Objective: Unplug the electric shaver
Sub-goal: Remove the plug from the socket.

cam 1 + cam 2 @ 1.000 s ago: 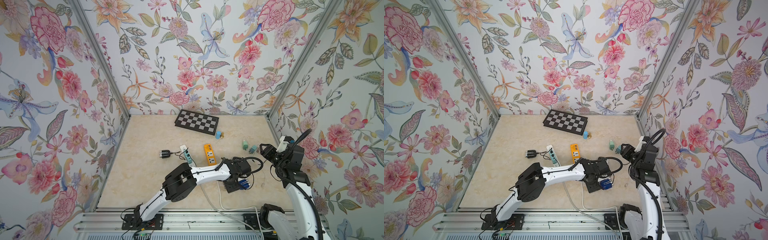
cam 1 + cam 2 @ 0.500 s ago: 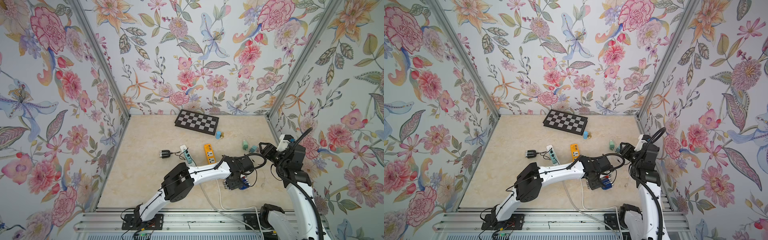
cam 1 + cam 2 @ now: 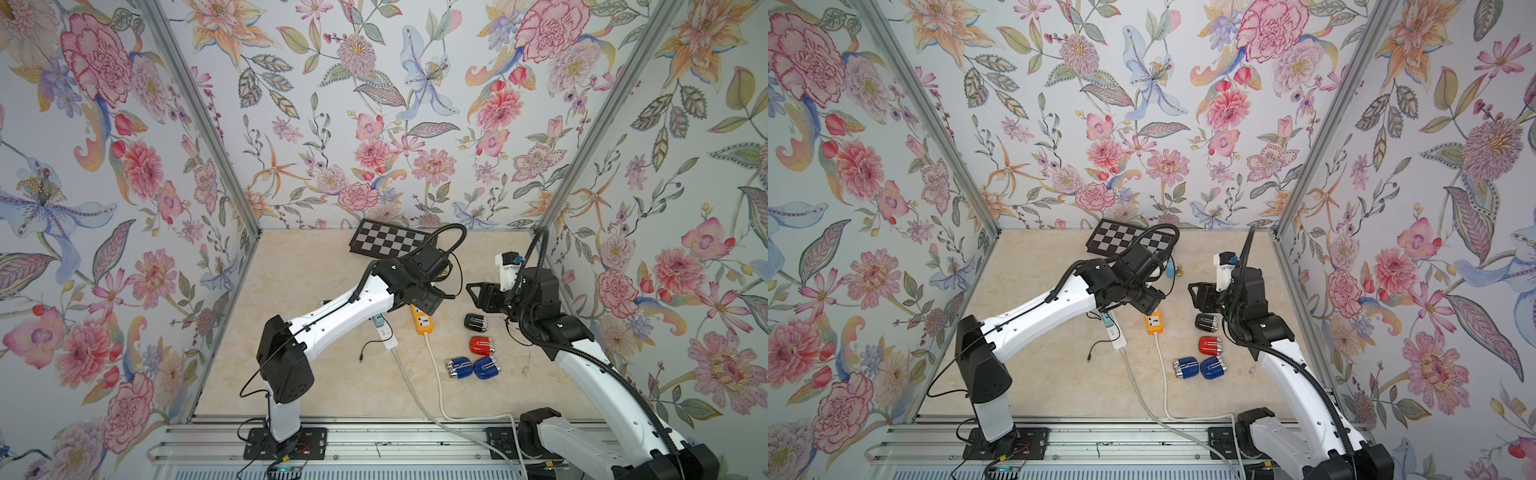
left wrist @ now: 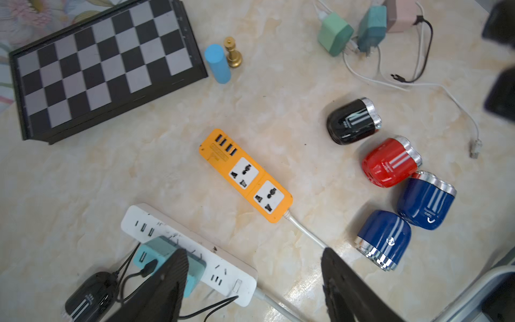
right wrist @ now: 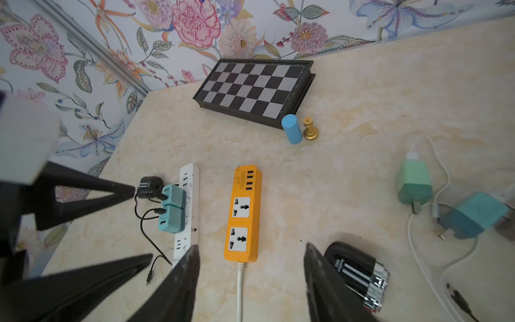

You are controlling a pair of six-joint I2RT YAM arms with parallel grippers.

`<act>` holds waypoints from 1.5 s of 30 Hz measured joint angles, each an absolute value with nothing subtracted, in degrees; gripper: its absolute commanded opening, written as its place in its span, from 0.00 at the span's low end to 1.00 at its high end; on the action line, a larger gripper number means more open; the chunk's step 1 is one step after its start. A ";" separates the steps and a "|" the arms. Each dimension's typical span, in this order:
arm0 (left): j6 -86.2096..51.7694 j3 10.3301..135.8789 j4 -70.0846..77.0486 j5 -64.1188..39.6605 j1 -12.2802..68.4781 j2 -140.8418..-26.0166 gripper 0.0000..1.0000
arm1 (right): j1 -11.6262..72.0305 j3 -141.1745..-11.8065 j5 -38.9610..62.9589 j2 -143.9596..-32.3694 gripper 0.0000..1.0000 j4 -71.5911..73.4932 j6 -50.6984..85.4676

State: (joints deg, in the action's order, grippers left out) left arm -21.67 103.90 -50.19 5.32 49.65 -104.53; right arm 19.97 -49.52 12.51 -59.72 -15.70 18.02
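Shaver (image 4: 89, 295) lies just beside the white power strip (image 4: 223, 267), cabled into a teal adapter (image 4: 156, 249) on it; left fingers (image 4: 167, 284) and right fingers (image 5: 181, 278) spread, empty; best pinch the plug squarely, pull straight

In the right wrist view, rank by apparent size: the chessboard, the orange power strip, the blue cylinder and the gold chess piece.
1. chessboard
2. orange power strip, nearer the camera
3. blue cylinder
4. gold chess piece, slightly smaller than the cylinder beside it
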 measured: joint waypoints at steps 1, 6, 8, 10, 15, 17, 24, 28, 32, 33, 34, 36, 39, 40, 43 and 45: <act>-23.55 103.83 -50.72 6.09 47.22 -103.31 0.76 | 23.33 -50.00 11.20 -61.39 0.61 -15.73 17.04; -33.12 103.83 -54.89 9.39 35.77 -100.82 0.74 | 36.25 -53.25 4.91 -71.20 0.62 -16.08 13.26; -36.84 103.44 -56.03 9.52 31.66 -100.82 0.73 | 40.71 -54.78 3.14 -75.40 0.62 -15.40 11.79; -40.58 102.96 -57.08 9.17 27.79 -101.01 0.73 | 44.38 -55.72 2.26 -79.15 0.61 -13.67 10.70; -47.44 106.89 -59.02 6.81 23.70 -107.24 0.73 | 49.50 -58.92 1.02 -87.37 0.61 -9.67 9.41; -49.56 111.44 -60.29 5.28 23.62 -112.75 0.73 | 50.78 -60.47 0.54 -90.43 0.60 -7.99 9.21; -56.12 118.45 -63.68 1.21 23.44 -126.48 0.72 | 53.30 -61.58 -0.30 -96.20 0.55 -2.52 9.21; -59.31 117.67 -63.29 -1.28 22.68 -127.02 0.73 | 54.68 -61.60 -1.41 -97.49 0.54 0.71 9.17; -61.52 117.23 -62.41 -4.45 21.82 -127.28 0.73 | 55.68 -61.60 -3.49 -99.24 0.52 2.70 9.19; -62.04 117.12 -62.26 -5.04 21.74 -127.48 0.73 | 55.70 -61.60 -3.97 -99.61 0.52 3.18 9.19; -62.41 116.97 -62.15 -5.76 21.67 -127.74 0.73 | 55.70 -61.60 -4.43 -99.88 0.51 3.79 9.17; -63.05 116.53 -61.89 -6.68 21.63 -128.40 0.73 | 55.70 -61.54 -5.19 -100.16 0.50 5.13 9.06; -63.75 116.01 -61.84 -7.55 21.63 -129.54 0.73 | 55.68 -61.45 -5.93 -100.25 0.49 6.76 8.91; -63.94 115.68 -61.80 -7.84 21.65 -129.73 0.72 | 55.68 -61.45 -6.07 -100.33 0.49 7.18 8.88; -64.42 113.71 -61.21 -8.99 21.65 -129.86 0.72 | 55.64 -61.45 -6.07 -101.06 0.48 8.62 8.80; -64.84 112.12 -60.82 -9.52 21.65 -129.88 0.71 | 55.64 -61.45 -6.02 -101.73 0.48 8.91 8.80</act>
